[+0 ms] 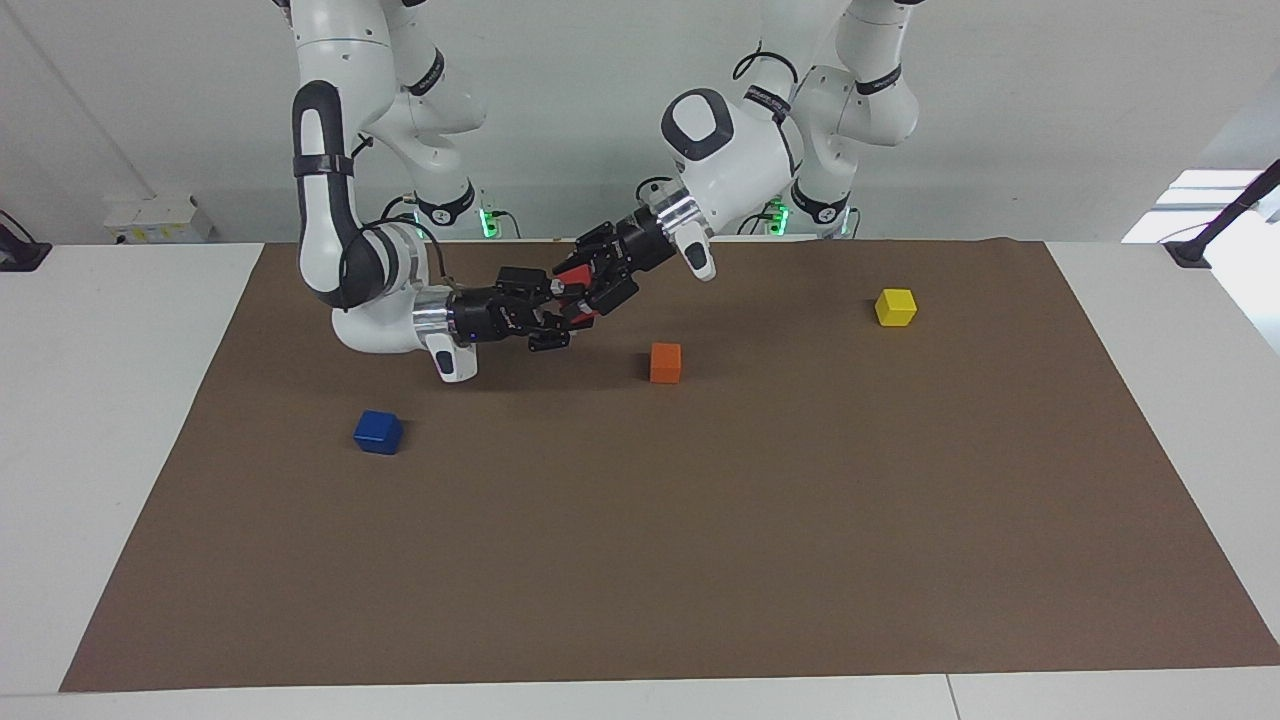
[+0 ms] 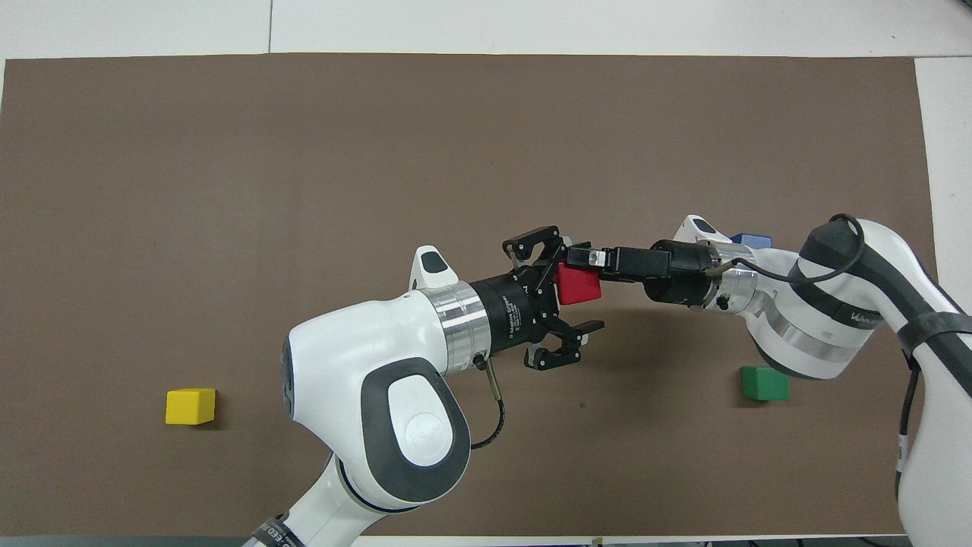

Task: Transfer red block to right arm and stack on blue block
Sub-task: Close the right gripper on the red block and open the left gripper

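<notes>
While the two arms meet in mid-air over the brown mat (image 1: 700,560) covering the counter (image 1: 120,420), the red block (image 2: 577,283) sits between them at the handover point. The right claw (image 2: 583,267) is clamped on the red block, gripping it from the right arm's end of the counter. The left claw (image 2: 571,292) has its fingers spread apart around the same block — one finger (image 2: 531,245) arcs past one face, the other (image 2: 581,328) stands clear of it, neither pressing the cube. In the facing view the red block (image 1: 578,291) shows only as slivers of red among the black links of the left claw (image 1: 583,290) and the right claw (image 1: 562,305), held up off the mat.

The blue block (image 1: 378,432) rests on the mat toward the right arm's end, farther from the robots than the meeting claws and well apart from them (from above, the blue block (image 2: 750,241) is mostly hidden by the right arm's wrist). An orange cube (image 1: 665,362) lies on the mat nearer to the robots than the claws. A yellow cube (image 1: 895,307) sits toward the left arm's end. A green cube (image 2: 765,383) lies near the right arm, seen only from above.
</notes>
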Controlling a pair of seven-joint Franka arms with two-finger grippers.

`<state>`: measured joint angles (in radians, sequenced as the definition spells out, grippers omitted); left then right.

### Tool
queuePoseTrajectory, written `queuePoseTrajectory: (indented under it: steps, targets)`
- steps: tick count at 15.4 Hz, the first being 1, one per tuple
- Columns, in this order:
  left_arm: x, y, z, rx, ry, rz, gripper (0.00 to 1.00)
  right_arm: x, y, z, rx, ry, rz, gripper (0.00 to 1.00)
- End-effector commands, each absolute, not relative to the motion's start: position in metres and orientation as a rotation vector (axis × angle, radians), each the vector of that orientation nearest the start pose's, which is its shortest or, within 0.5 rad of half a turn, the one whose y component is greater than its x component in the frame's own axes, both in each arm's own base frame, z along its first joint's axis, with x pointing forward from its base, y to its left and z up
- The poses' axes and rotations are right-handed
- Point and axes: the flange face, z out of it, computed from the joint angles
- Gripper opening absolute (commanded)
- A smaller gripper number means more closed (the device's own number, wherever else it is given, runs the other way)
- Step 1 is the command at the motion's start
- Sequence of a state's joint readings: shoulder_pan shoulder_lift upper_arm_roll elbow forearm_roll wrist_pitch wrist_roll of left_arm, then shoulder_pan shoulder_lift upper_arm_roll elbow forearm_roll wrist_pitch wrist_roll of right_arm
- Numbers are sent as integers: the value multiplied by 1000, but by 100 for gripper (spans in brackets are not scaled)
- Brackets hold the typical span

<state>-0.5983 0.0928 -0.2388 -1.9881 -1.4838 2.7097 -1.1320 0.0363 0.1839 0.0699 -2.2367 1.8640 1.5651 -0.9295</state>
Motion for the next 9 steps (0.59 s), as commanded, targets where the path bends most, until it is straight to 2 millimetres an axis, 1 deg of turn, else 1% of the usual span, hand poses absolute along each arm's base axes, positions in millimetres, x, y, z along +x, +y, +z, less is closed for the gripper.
queuePoseTrajectory:
  steps: [1, 2, 3, 4, 5, 6, 8, 9]
  targets:
    - [433, -423, 468, 1515, 1463, -647, 100, 515, 172, 357, -1388, 48, -128, 0]
    - [433, -421, 471, 1512, 1460, -642, 100, 515, 171, 358, -1390, 48, -130, 0]
    - [435, -411, 471, 1505, 1472, -631, 100, 516, 171, 357, -1391, 49, -131, 0]
    - [439, -401, 475, 1492, 1476, -622, 100, 515, 171, 358, -1390, 48, -130, 0]
    - [436, -396, 479, 1490, 1474, -616, 100, 516, 171, 358, -1390, 50, -132, 0]
    - [439, -387, 483, 1478, 1479, -604, 100, 515, 172, 357, -1392, 49, -130, 0]
    - [445, -371, 487, 1468, 1478, -622, 100, 515, 172, 357, -1391, 50, -131, 0]
    - [448, -360, 488, 1464, 1480, -635, 100, 515, 172, 357, -1393, 50, -131, 0]
